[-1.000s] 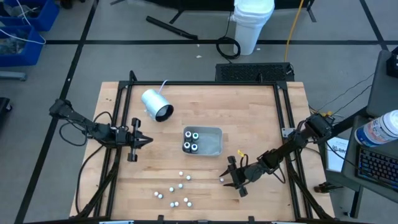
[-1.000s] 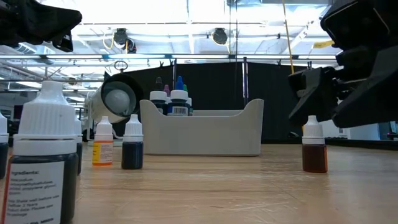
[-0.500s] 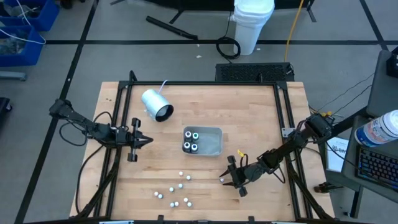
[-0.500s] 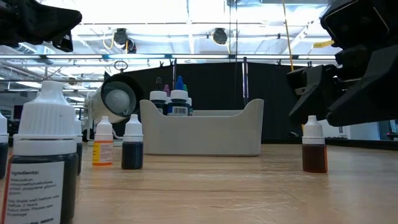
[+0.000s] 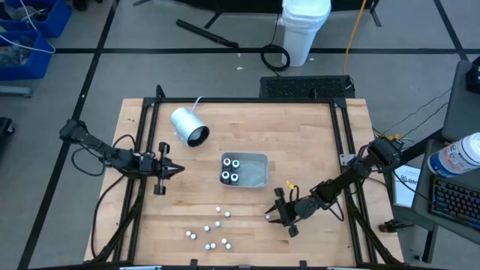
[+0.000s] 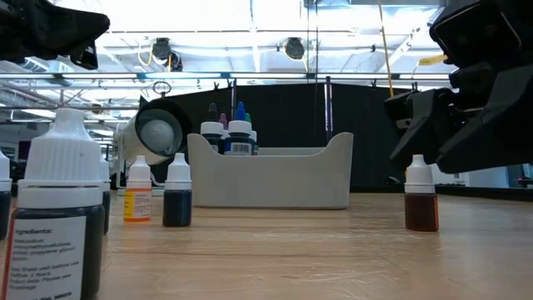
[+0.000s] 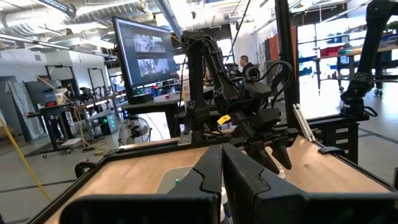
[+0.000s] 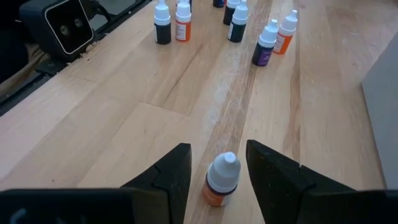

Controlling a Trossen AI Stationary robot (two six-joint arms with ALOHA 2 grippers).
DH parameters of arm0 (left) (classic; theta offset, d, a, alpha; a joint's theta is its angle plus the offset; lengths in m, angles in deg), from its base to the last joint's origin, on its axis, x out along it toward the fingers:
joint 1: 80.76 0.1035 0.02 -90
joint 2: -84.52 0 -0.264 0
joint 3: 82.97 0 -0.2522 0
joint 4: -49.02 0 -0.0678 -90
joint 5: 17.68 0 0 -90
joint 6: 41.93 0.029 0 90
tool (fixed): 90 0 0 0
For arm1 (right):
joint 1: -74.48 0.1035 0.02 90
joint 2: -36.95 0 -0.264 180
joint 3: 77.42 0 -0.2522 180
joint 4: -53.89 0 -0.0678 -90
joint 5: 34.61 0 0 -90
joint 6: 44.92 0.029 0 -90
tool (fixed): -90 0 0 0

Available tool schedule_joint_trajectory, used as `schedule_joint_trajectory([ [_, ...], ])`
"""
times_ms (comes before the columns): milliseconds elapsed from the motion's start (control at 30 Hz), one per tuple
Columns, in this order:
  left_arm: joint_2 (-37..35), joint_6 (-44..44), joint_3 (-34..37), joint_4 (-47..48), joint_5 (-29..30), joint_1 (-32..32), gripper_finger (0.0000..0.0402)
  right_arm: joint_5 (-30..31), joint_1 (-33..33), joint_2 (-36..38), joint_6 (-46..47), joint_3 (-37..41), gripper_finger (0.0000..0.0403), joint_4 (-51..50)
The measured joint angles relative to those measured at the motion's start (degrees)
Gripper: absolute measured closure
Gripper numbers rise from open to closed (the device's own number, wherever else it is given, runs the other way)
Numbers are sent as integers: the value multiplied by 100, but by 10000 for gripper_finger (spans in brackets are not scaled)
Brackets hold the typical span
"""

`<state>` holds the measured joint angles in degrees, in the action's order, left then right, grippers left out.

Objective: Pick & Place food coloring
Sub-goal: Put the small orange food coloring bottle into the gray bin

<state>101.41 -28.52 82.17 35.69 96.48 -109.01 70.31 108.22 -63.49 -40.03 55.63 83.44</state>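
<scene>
Your right gripper [image 5: 274, 215] sits low over the front right part of the table [image 5: 300, 127], its fingers [image 8: 171, 171] spread on either side of one orange food coloring bottle [image 8: 221, 182]. The bottle stands upright between the two fingers, with a gap visible on each side; no contact is visible, so treat the gripper as released and straddling the bottle, not grasping it. In the low view the same bottle [image 6: 420, 198] rests on the wood directly below the gripper body.

Just behind that gripper you have the grey tray [image 5: 259, 180], which holds four dark bottles [image 5: 232, 169] in its left half. Further out, a scatter of loose bottles [image 5: 210, 231] stands on the table's front edge area, left of the right gripper and well apart from the tray.

A white-and-grey cylinder [image 5: 188, 126] lies on its side toward the back left of the table.

Your left gripper [image 5: 174, 170] hangs clenched and empty over the left side of the table, left of the tray.
</scene>
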Motion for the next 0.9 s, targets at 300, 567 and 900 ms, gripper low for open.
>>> schedule_joint_trajectory([
  [300,-1,5,0,0,0,0,380,-2,-72,0,22,0,257,-24],
  [567,0,9,0,2,0,0,380,-20,-94,0,42,0,257,-28],
  [900,-1,9,0,7,1,1,380,-19,-134,-274,131,4,257,133],
])
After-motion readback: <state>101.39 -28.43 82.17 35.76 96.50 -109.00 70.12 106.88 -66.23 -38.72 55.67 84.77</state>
